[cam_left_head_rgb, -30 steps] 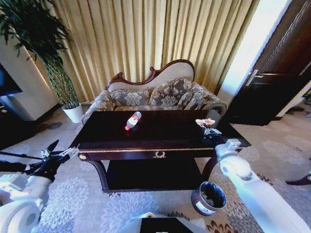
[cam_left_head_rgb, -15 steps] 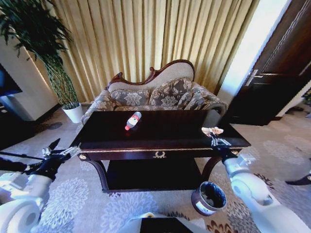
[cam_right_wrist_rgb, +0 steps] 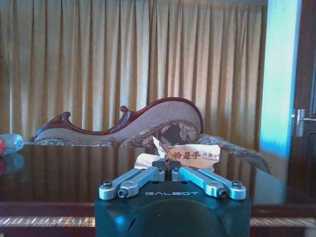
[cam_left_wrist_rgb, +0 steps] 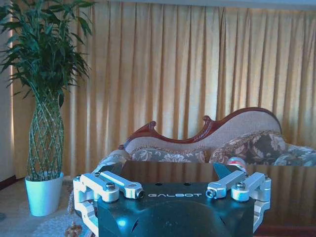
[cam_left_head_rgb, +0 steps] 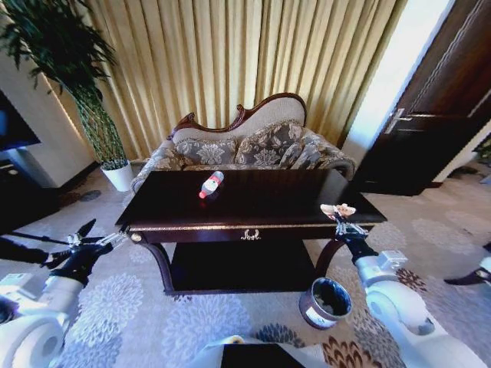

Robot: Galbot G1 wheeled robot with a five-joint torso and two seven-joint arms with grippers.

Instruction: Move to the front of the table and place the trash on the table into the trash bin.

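Note:
The dark glossy table (cam_left_head_rgb: 253, 201) stands in front of me. A small plastic bottle (cam_left_head_rgb: 210, 184) with a red label lies on its far left part; it also shows as the bottle (cam_right_wrist_rgb: 7, 143) at the right wrist view's edge. My right gripper (cam_left_head_rgb: 342, 221) hovers at the table's front right corner, shut on a pale paper wad (cam_left_head_rgb: 337, 208). That printed wad (cam_right_wrist_rgb: 190, 154) sits pinched in the right gripper (cam_right_wrist_rgb: 167, 170). The round brown trash bin (cam_left_head_rgb: 325, 303) stands on the carpet below, by the table's right leg. My left gripper (cam_left_head_rgb: 96, 236) hangs open left of the table, holding nothing.
A patterned sofa (cam_left_head_rgb: 244, 149) stands behind the table before gold curtains. A potted plant in a white pot (cam_left_head_rgb: 117, 176) is at the back left, a dark door (cam_left_head_rgb: 430, 130) at the right. Carpet (cam_left_head_rgb: 184, 322) spreads in front.
My right gripper has drawn back with the paper wad from over the tabletop to its front right corner. The whole view shifted slightly. The left arm kept still.

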